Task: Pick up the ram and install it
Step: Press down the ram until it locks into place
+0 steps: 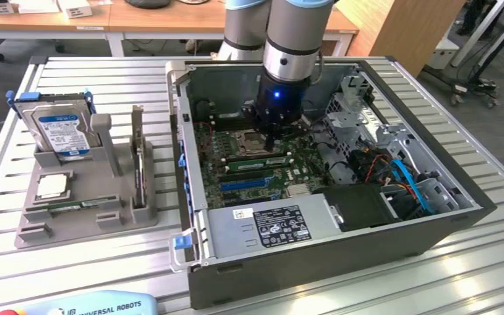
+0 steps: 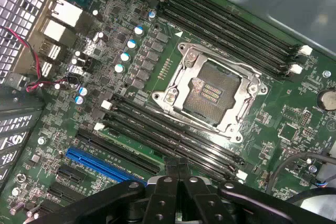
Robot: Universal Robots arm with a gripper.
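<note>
Exterior view: camera high, looking steeply down from some way off at the slatted table (image 1: 103,262), open computer case (image 1: 322,262) centre-right of frame. Wrist view: camera close above the motherboard (image 2: 294,124), facing down into the case. Both views share the empty processor socket (image 1: 250,140) (image 2: 212,94) and adjacent memory slots (image 2: 173,135)

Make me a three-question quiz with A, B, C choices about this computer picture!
1. Where is the hard drive? A in the grey holder beside the computer case; B inside the case; C on the floor.
2. What colour is the motherboard's brightest long slot? A red; B blue; C yellow.
3. The processor socket is: A empty; B under a fan; C covered by cables.
Answers: 1 A, it stands upright in the holder; 2 B, it is plainly blue; 3 A, its bare contacts show.
</note>
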